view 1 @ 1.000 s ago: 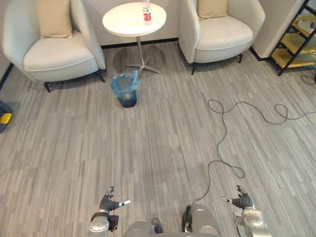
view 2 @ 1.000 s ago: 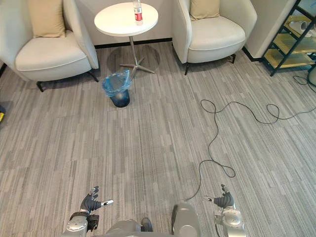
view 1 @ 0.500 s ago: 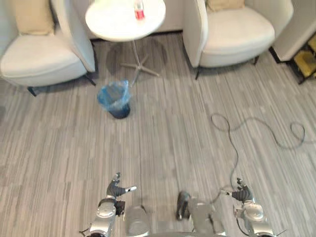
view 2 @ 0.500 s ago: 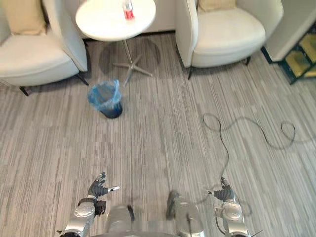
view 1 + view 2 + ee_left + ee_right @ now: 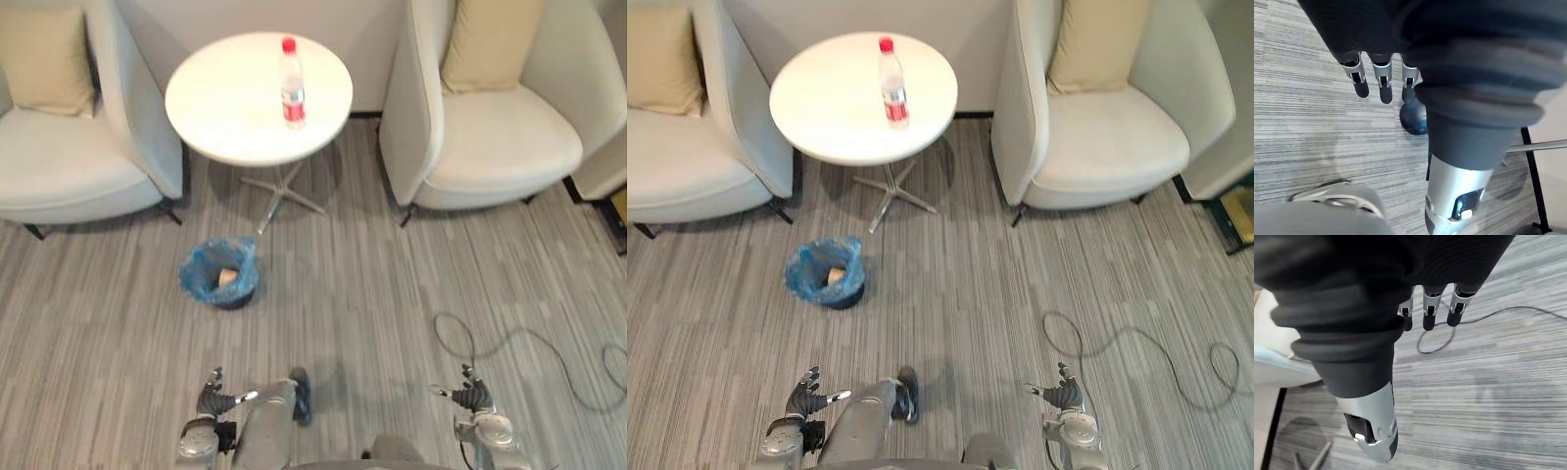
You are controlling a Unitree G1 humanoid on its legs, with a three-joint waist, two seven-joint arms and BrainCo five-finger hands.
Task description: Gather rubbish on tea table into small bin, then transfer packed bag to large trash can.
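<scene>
Left robot hand [image 5: 214, 399] and right robot hand [image 5: 475, 399] hang open and empty as the camera closes on the table [image 5: 225, 108], bringing the upright bottle [image 5: 292, 70] on it and the blue-lined small bin [image 5: 219, 276] by its base nearer, yet probably beyond reach.

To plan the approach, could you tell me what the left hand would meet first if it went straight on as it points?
Probably the small bin: the left hand points at it across the floor, though depth is unclear.

Left hand [image 5: 214, 399] and right hand [image 5: 474, 397] low at either side, fingers straight, both empty.
</scene>
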